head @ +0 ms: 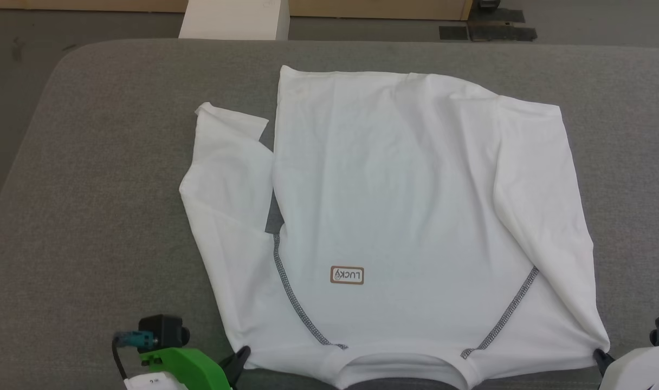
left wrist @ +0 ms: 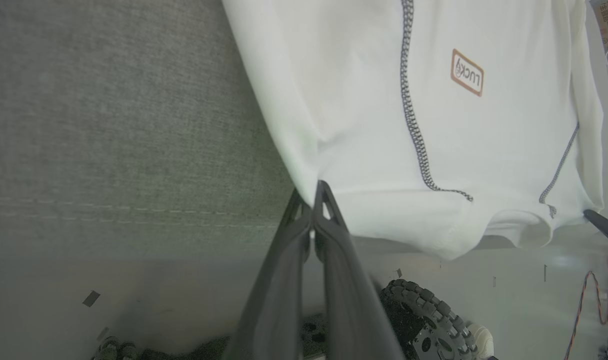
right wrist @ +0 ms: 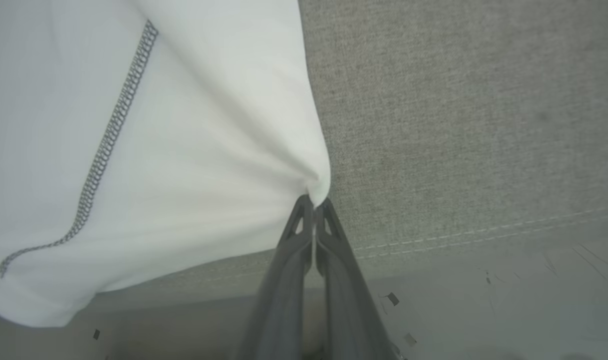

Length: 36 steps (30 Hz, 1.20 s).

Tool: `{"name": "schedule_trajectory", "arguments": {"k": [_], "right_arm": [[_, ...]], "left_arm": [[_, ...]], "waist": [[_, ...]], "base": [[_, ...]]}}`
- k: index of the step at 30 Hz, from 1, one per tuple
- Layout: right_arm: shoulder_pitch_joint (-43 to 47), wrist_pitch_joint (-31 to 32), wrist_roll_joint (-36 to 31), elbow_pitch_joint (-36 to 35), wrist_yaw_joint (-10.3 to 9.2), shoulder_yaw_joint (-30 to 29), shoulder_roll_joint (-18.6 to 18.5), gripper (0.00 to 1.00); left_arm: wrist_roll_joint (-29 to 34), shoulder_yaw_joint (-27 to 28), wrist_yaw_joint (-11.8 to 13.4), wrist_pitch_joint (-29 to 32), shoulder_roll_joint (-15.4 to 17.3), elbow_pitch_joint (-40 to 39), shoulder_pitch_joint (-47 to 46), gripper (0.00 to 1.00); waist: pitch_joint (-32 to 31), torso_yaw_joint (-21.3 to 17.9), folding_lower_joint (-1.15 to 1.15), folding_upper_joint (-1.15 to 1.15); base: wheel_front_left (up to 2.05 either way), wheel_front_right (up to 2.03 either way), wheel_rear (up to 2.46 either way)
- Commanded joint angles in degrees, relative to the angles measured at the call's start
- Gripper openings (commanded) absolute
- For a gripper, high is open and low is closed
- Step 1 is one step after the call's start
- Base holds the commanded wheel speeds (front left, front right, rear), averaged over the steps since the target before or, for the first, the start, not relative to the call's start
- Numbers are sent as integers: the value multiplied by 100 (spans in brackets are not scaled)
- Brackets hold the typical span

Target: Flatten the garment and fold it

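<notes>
1. On the grey padded surface (head: pixel 102 189), the garment (head: pixel 394 206) is spread out nearly flat. Its ribbed neckline (head: pixel 400 371) is at the near edge, closest to the robot, and its hem is at the far side.
2. Down at the lower left of the head view is the left gripper (head: pixel 241 355), fingers pressed tight together and pinching the garment's near-left corner. The left wrist view shows the cloth gathered right into the tips.
3. Over on the other side, the right gripper (head: pixel 601 356) is clamped on the near-right corner. In the right wrist view the fabric puckers to a point where the two fingers meet.
4. Between the two grips the near edge runs almost straight, and in the left wrist view the neckline hangs just past the front edge of the surface.
5. Two lines of dark zigzag stitching (head: pixel 294 298) slant away from the neckline, one toward each side. Between them, nearer the left one, sits a small brown-bordered label (head: pixel 347 275) reading LUCKY.
6. The sleeve (head: pixel 226 162) on the left side lies out beside the body, with a sliver of grey showing between them. The right side is folded in over the body along a long soft crease.
7. Beyond the far edge stands a white box (head: pixel 234 19), well apart from the garment.
8. In the left wrist view a dark studded wheel (left wrist: pixel 424 315) sits on the pale floor below the surface's edge.
</notes>
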Motion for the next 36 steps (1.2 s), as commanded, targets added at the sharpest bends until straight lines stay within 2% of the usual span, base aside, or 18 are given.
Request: {"name": "schedule_trajectory", "arguments": {"k": [1,7,12,14,18,24,28,30,33,36], "right_arm": [[-147,-102,20,81,-12,9,-18,0],[-375,-324,13,462,-12,153,-17,0],[-454,-501,156,385,-12,158,-17,0],[-484,-533,171,188,-12,148,-17,0],[-562,-440,75,-403,-12,111,-17,0],[-957,-72,-319,-1612,-12,241,-25,0],[-1548,354,-543,-2266,-12,436,-437,0],[-2023,612,-572,-2453,-12,564,-826,0],[-2817,912,-505,-2440,-12,755,-1302,0],[-3804,1172,-417,-2120,-12,983,-1664,0]], "left_arm": [[62,13,-31,-56,-10,41,-71,0],[71,-39,-115,-148,-85,215,-235,0],[-17,50,-235,-406,-185,140,-286,0],[-133,141,-294,-500,-239,0,-316,0],[-76,206,-320,-533,-124,-274,-421,0],[-73,399,-407,-596,-27,-892,-982,0],[-65,606,-448,-487,142,-1263,-1737,0],[-40,691,-439,-338,252,-1400,-2294,0],[-126,769,-384,-59,303,-1439,-3086,0],[-180,854,-282,217,349,-1273,-3980,0]], "waist": [[23,6,1,0],[86,-1,1,0],[46,5,1,0],[1,1,1,0],[-88,-12,1,0],[-147,-18,1,0],[-112,-43,1,0],[-34,-65,1,0],[110,-119,1,0],[390,-200,1,0]], "base": [[0,0,0],[0,0,0],[0,0,0],[0,0,0],[0,0,0],[0,0,0],[0,0,0],[0,0,0],[0,0,0],[0,0,0]]}}
